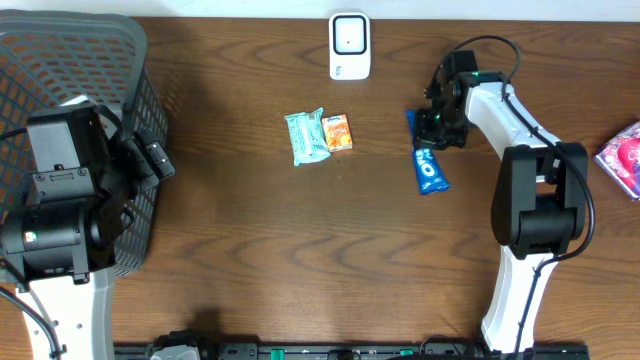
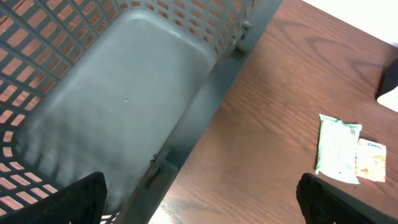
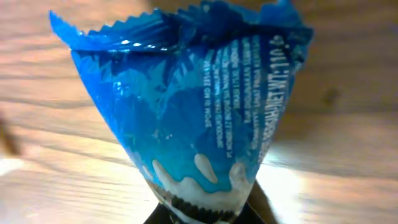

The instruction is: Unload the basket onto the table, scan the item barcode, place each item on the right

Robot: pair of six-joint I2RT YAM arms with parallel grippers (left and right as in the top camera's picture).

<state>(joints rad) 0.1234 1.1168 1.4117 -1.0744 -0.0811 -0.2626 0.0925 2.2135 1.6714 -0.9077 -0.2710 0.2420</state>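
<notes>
While the overhead camera takes in the whole table (image 1: 250, 220), both it and the right wrist view show the right gripper (image 3: 202, 216) clamped on one end of the blue packet (image 3: 186, 124), right of the table's centre, near the white scanner (image 1: 349, 46). The left gripper (image 2: 202, 198) (fingers wide apart) hangs over the grey basket (image 2: 124, 93). Counted overhead: one scanner, one basket, one blue packet, one green packet (image 1: 305, 136), one orange packet (image 1: 338, 131), one pink packet (image 1: 622, 158).
</notes>
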